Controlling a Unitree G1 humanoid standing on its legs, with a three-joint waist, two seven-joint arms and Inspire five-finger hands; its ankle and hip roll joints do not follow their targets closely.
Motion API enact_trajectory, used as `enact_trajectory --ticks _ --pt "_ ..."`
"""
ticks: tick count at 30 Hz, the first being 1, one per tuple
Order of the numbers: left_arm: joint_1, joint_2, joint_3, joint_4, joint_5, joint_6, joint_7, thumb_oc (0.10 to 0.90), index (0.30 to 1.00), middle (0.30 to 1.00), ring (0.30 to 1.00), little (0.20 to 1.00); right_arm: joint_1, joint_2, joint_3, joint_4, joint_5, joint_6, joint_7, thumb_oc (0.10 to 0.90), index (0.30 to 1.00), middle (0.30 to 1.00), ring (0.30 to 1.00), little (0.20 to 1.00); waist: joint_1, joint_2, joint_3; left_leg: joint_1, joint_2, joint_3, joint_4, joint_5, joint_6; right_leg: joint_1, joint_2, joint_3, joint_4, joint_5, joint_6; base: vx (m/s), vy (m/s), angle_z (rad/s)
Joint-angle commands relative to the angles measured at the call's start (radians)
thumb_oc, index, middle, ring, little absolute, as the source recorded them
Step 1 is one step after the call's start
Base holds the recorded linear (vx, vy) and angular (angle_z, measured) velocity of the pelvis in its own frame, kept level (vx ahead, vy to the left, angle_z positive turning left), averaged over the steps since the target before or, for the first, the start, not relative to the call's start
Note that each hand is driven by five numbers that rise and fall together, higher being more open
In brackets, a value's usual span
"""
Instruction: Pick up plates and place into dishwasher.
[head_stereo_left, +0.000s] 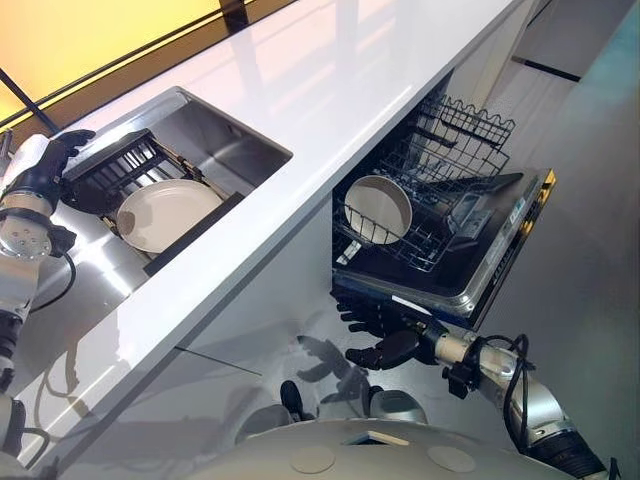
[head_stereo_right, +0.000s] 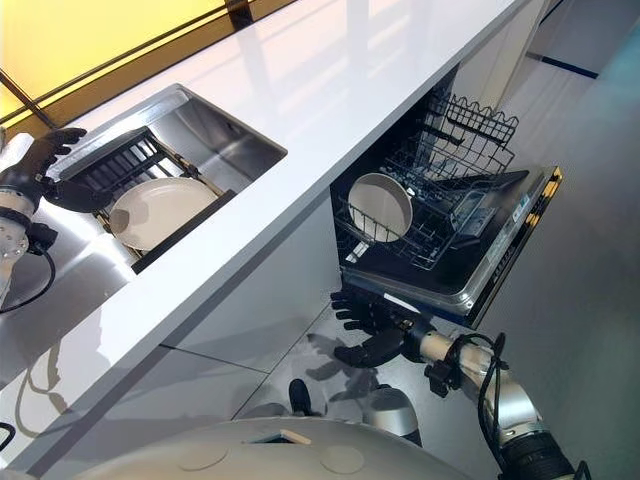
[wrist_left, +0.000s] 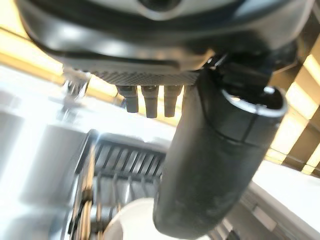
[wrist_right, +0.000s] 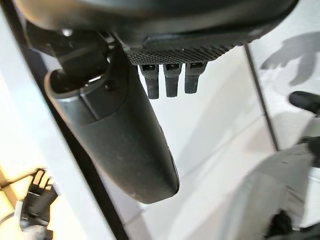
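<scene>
White countertop (head_stereo_left: 330, 90) runs long and glossy across the kitchen, with a steel sink (head_stereo_left: 225, 135) sunk into it and an open dishwasher (head_stereo_left: 470, 270) below its front edge. Left hand (head_stereo_left: 48, 165) is up at the far corner of the sink, fingers spread and relaxed, holding nothing, moving by the end of a black dish rack (head_stereo_left: 120, 170) that sits inside the basin. Just beside that hand, toward the robot, a cream plate (head_stereo_left: 165, 213) lies tilted in the rack, and the left wrist view catches its pale rim (wrist_left: 132, 220) past the thumb, with the rack's slats beyond. Down low now: right hand (head_stereo_right: 372, 330) hangs under the counter's front, fingers fanned out and empty, just below the edge of the dishwasher's lowered door (head_stereo_right: 500, 270). Above and beyond that hand, the lower wire basket (head_stereo_left: 430, 215) is pulled out over the door, and a second plate (head_stereo_left: 378, 208) stands on edge in it, face turned toward the counter. Further back still, another wire rack (head_stereo_left: 470, 125) rises behind the basket. Right wrist view shows straight fingers over the pale floor (wrist_right: 220, 150).
</scene>
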Motion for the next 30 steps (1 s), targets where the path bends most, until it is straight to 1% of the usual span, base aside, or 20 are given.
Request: enact_trajectory --ticks 1,3,9,11,17,20,25,26,30 --pt "-0.223 0.085 0.029 0.062 -0.059 -0.019 0.026 0.800 0.900 0.900 0.900 0.900 -0.073 -0.020 0.014 -0.059 -0.014 -0.113 -0.056 0.800 0.900 0.900 0.900 0.900 -0.009 0.019 0.021 0.013 -0.113 -0.035 0.119 -0.203 0.087 -0.126 0.011 -0.039 0.099 0.064 0.076 0.03 0.093 0.03" --pt "-0.240 0.077 0.017 0.078 -0.067 -0.018 0.026 0.800 0.900 0.900 0.900 0.900 -0.069 -0.012 0.028 -0.054 -0.043 -0.140 -0.085 0.800 0.900 0.900 0.900 0.900 -0.010 0.017 0.026 0.008 -0.114 -0.030 0.123 -0.205 0.089 -0.133 0.008 -0.037 0.099 0.070 0.079 0.03 0.094 0.02" --pt "-0.341 0.066 -0.059 0.150 -0.085 -0.032 0.022 0.800 0.900 0.900 0.900 0.900 -0.066 0.000 0.065 -0.048 -0.045 -0.164 -0.141 0.800 0.900 0.900 0.900 0.900 -0.015 0.014 0.035 -0.012 -0.118 -0.015 0.134 -0.209 0.092 -0.156 0.003 -0.028 0.094 0.085 0.089 0.04 0.078 -0.02" --pt "-0.378 0.070 -0.083 0.166 -0.099 -0.024 0.019 0.800 0.900 0.900 0.900 0.900 -0.063 -0.001 0.075 -0.046 -0.053 -0.176 -0.155 0.800 0.900 0.900 0.900 0.900 -0.018 0.014 0.038 -0.017 -0.118 -0.012 0.136 -0.210 0.092 -0.162 0.001 -0.026 0.089 0.091 0.093 0.05 0.063 -0.04" --pt "-0.474 0.074 -0.157 0.213 -0.103 -0.007 0.043 0.800 0.900 0.900 0.900 0.900 -0.067 -0.010 0.096 -0.042 -0.050 -0.175 -0.188 0.800 0.900 0.900 0.900 0.900 -0.026 0.009 0.061 -0.045 -0.117 -0.004 0.154 -0.215 0.093 -0.187 0.002 -0.011 0.079 0.104 0.098 0.01 0.025 -0.01" --pt "-0.512 0.075 -0.184 0.221 -0.116 0.014 0.049 0.800 0.900 0.900 0.900 0.900 -0.070 -0.014 0.103 -0.037 -0.054 -0.174 -0.202 0.800 0.900 0.900 0.900 0.900 -0.029 0.006 0.072 -0.059 -0.115 -0.001 0.162 -0.216 0.094 -0.195 0.003 -0.004 0.073 0.112 0.099 0.00 0.000 0.00" --pt "-0.551 0.079 -0.209 0.238 -0.147 0.035 0.021 0.800 0.900 0.900 0.900 0.900 -0.063 -0.018 0.098 -0.034 -0.063 -0.182 -0.217 0.800 0.900 0.900 0.900 0.900 -0.033 -0.002 0.084 -0.072 -0.111 0.007 0.173 -0.219 0.094 -0.203 0.002 0.001 0.066 0.122 0.101 0.00 -0.003 -0.03" --pt "-0.573 0.073 -0.224 0.249 -0.154 0.062 -0.010 0.800 0.900 0.900 0.900 0.900 -0.064 -0.020 0.099 -0.030 -0.066 -0.188 -0.229 0.800 0.900 0.900 0.900 0.900 -0.038 -0.006 0.092 -0.081 -0.109 0.011 0.179 -0.220 0.095 -0.208 0.003 0.003 0.063 0.125 0.101 0.00 0.000 0.00" --pt "-0.600 0.071 -0.257 0.279 -0.139 0.124 -0.113 0.800 0.900 0.900 0.900 0.900 -0.069 -0.021 0.090 -0.027 -0.061 -0.194 -0.245 0.800 0.900 0.900 0.900 0.900 -0.039 -0.013 0.107 -0.099 -0.107 0.014 0.191 -0.221 0.098 -0.213 0.007 0.013 0.055 0.131 0.101 -0.04 -0.025 -0.05"
